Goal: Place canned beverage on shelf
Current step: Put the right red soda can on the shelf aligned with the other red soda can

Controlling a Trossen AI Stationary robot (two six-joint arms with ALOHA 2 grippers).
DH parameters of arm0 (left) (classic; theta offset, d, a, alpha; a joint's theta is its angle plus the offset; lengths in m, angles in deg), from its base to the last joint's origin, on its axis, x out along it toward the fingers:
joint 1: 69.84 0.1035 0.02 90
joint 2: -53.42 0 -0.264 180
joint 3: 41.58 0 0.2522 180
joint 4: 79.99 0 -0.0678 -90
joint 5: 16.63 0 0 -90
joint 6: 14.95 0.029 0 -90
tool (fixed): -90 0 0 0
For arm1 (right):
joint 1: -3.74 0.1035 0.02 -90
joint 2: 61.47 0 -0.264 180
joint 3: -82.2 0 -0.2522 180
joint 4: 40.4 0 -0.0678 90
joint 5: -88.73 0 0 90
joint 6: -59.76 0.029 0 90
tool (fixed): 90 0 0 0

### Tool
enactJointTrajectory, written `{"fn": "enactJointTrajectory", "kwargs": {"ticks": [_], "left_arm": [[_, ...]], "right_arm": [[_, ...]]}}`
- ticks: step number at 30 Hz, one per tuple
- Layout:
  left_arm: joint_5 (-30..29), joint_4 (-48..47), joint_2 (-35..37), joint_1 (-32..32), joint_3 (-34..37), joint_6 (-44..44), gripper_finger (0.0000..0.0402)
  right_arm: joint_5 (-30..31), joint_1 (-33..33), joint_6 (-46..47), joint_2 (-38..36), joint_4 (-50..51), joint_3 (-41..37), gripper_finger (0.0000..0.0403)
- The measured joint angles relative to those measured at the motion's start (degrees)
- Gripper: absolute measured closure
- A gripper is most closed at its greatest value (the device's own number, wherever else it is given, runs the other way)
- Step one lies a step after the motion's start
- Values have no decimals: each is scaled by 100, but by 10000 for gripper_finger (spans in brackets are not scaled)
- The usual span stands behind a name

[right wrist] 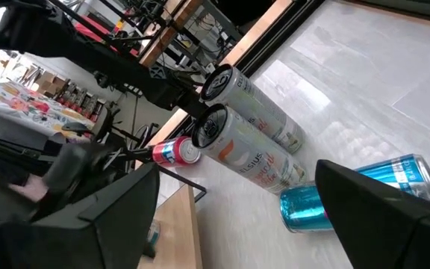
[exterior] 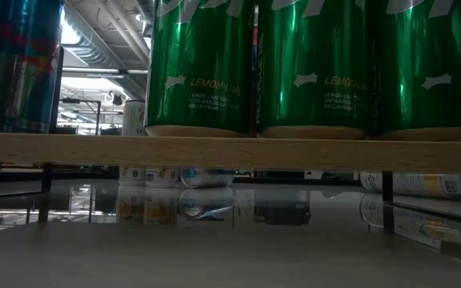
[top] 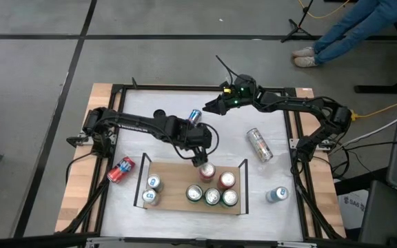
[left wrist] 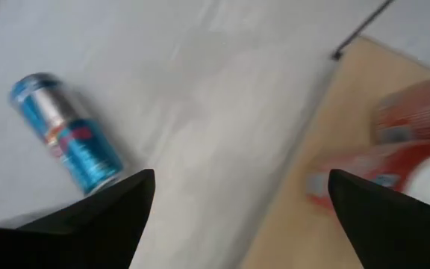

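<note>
The shelf [top: 178, 180] is a light wooden board with black end rails, near the table's front. Upright on it stand green cans [top: 212, 198], two red cans [top: 227, 180] and two pale blue cans [top: 152, 189]. My left gripper [top: 200, 160] hangs open over the shelf's far edge, just above the red can [top: 207, 171] and apart from it; its wrist view shows red cans [left wrist: 416, 119] past its open fingers [left wrist: 241, 194]. My right gripper [top: 209, 107] waits open near the table's far edge, holding nothing [right wrist: 237, 194].
Loose cans lie on the white tabletop: a blue one [top: 194, 116] behind the left arm, a red one [top: 121, 169] left of the shelf and a silver one [top: 259, 145] at right. A bluish can [top: 276, 195] stands at front right. A person's legs [top: 350, 31] show beyond the table.
</note>
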Motion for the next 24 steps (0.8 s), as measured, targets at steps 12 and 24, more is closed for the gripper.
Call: {"fn": "enactJointTrajectory", "kwargs": {"ticks": [12,24], "left_arm": [[327,607,-4,-105,843,-142,14],[457,1303,-7,-447,889,-159,14]], "right_arm": [[2,0,-2,-4,1,0,56],[7,0,-144,-6,2,0,56]]}}
